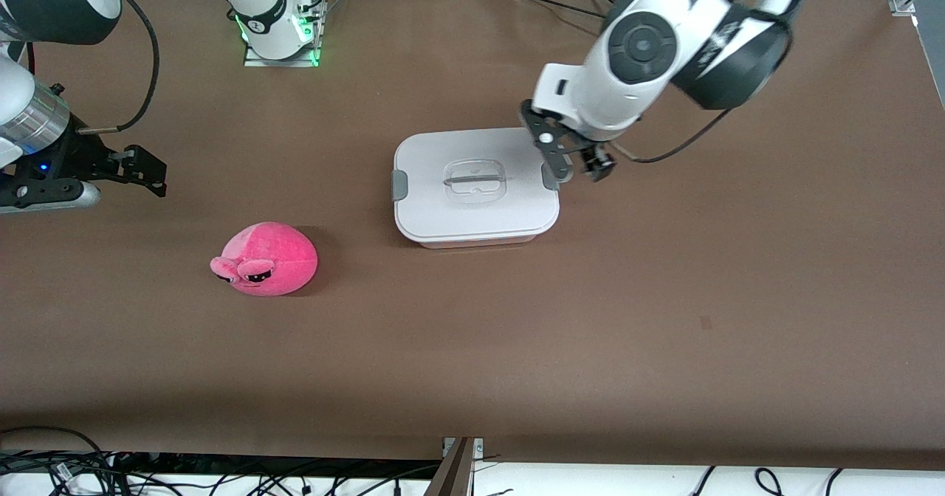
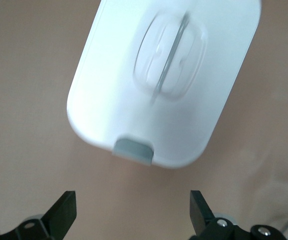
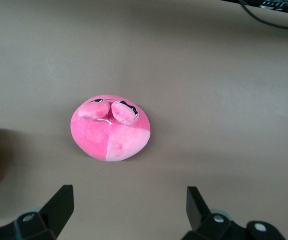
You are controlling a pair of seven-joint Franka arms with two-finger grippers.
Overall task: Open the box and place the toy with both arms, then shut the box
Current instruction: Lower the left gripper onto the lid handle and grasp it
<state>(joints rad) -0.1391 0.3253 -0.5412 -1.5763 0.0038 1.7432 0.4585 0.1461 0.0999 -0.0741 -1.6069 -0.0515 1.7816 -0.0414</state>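
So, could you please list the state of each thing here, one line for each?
Box: closed, white lid on.
Grey clip at the left arm's end: appears down against the lid edge.
Toy: lying on the table, outside the box, nearer the front camera, toward the right arm's end.
Left gripper: jaws open, over the clip end of the box.
Right gripper: jaws open, holding nothing, toy in its view.

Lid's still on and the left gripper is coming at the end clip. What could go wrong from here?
1. The left gripper, open, is still moving, high above the grey clip at its end of the box; prying there alone might slide or tip the box, since nothing braces it.
2. The other clip looks latched, so the lid may not lift.
3. The right gripper, open, waits apart from the toy.
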